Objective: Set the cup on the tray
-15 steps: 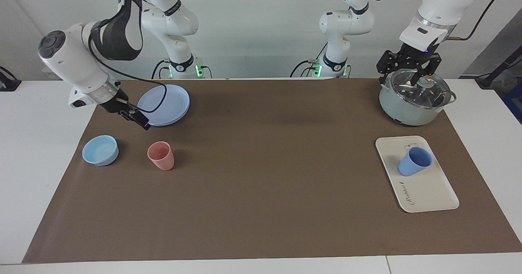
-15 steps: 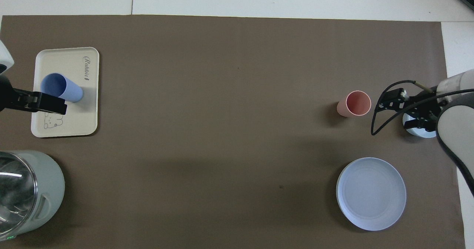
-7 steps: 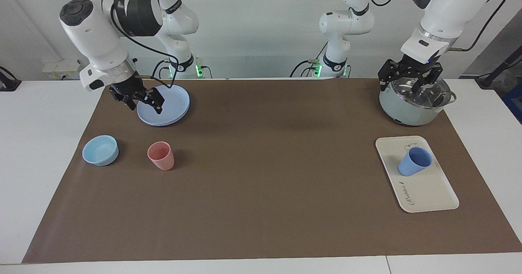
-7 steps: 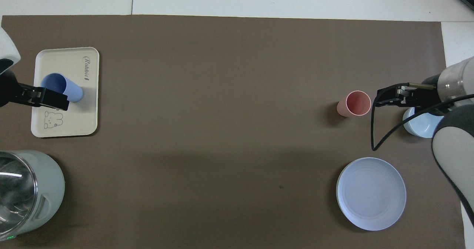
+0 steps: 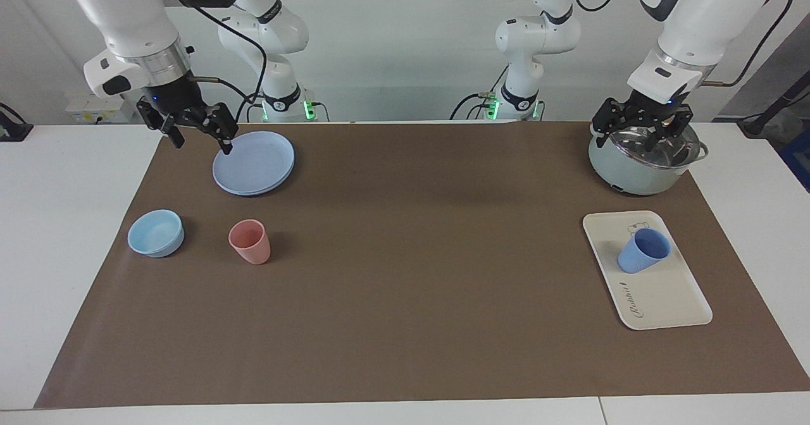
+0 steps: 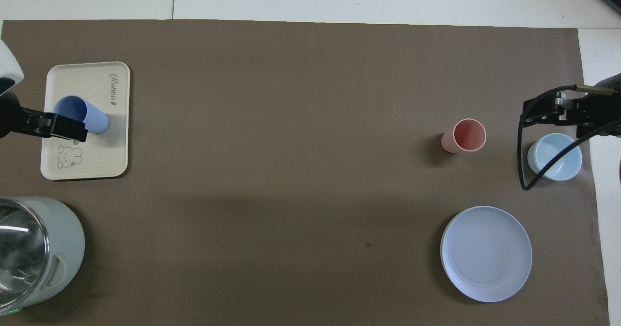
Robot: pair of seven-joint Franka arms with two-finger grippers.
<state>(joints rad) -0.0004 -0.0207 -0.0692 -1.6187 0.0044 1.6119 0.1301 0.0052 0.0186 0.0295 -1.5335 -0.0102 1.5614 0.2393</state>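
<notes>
At the lower right of the facing view the cup (image 5: 643,251) stands upright on the tray (image 5: 671,298), mouth up, toward the end of the tray that carries the little bear drawing, with nothing touching it; judged from that, the placing looks done and only the arms' retreat remains. The tray lies flat on the brown mat (image 5: 411,273) near the left arm's end of the desk (image 5: 63,235), its script lettering at the end farther from the robots. Above it in the frame sits a pale green pot (image 5: 639,169) with a glass lid, and the left gripper (image 5: 640,129) hangs high in the air over the tray, fingers spread apart and empty (a sensible place to wait, clear of the cup it could otherwise knock). At the upper left of the facing view the right gripper (image 5: 197,131) hangs high above the mat near the light-blue bowl (image 5: 254,162), fingers apart and holding nothing, well apart from the task's things. Lower in that part of the frame stand a salmon-pink tumbler (image 5: 250,241) and the shallow light-blue bowl (image 5: 155,233), each upright and alone. The mat covers most of the white desk, and a plain white wall closes the room at the top of the frame.
</notes>
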